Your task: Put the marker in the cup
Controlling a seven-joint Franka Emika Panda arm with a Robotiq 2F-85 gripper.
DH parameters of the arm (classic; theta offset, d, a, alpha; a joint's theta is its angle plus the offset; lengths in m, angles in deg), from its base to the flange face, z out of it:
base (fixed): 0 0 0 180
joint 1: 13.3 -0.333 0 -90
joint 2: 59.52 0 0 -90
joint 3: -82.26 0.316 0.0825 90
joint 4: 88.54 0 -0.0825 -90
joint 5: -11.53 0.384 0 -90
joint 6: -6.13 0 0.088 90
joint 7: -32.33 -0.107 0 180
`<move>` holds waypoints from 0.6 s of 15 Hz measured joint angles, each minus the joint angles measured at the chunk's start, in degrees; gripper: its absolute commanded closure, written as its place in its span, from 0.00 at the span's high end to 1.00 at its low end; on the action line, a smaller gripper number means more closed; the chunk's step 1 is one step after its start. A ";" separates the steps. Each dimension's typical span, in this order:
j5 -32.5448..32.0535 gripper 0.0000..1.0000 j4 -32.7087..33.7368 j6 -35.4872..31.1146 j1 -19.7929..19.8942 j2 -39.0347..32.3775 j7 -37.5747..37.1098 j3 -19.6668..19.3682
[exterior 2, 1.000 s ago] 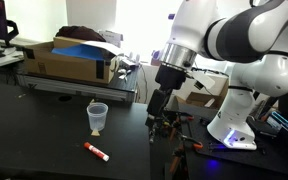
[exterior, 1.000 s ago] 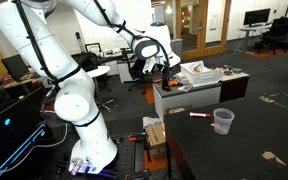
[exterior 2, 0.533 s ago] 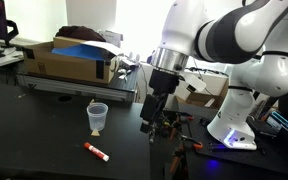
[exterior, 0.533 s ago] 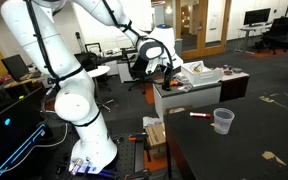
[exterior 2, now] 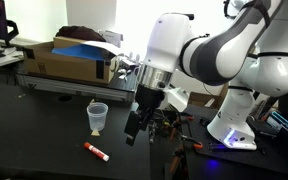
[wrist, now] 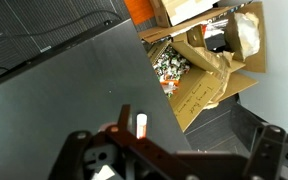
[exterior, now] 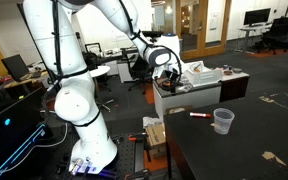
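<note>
The red marker (exterior: 198,114) lies flat on the black table (exterior: 244,150), a short way from the clear plastic cup (exterior: 223,121), which stands upright. Both show in both exterior views: marker (exterior 2: 96,152), cup (exterior 2: 98,118). My gripper (exterior 2: 132,135) hangs above the table's edge, off to the side of the marker and cup, and holds nothing. In the wrist view the marker (wrist: 141,124) lies just ahead of my open jaws (wrist: 174,165), partly crossed by a gripper bar. I cannot make out the cup in the wrist view.
A long cardboard box (exterior 2: 69,58) with a blue item on top stands at the back of the table. An open cardboard box with clutter (wrist: 206,68) sits on the floor beside the table edge. The robot base (exterior 2: 234,125) and cables are close by.
The arm has swung toward the table: the gripper has moved closer to the marker and cup and a little lower. Marker and cup have not moved.
</note>
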 measured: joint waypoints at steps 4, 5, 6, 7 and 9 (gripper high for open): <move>-4.72 1.00 2.57 -0.98 -0.12 -4.67 -6.31 -1.49; -5.32 1.00 3.15 -0.98 -0.16 -5.63 -7.50 -2.07; -5.79 1.00 3.76 -0.98 -0.23 -6.57 -8.34 -2.68; -5.86 1.00 4.33 -0.98 -0.27 -7.51 -8.58 -3.18; -5.87 1.00 5.45 -0.98 -0.42 -9.36 -8.83 -4.02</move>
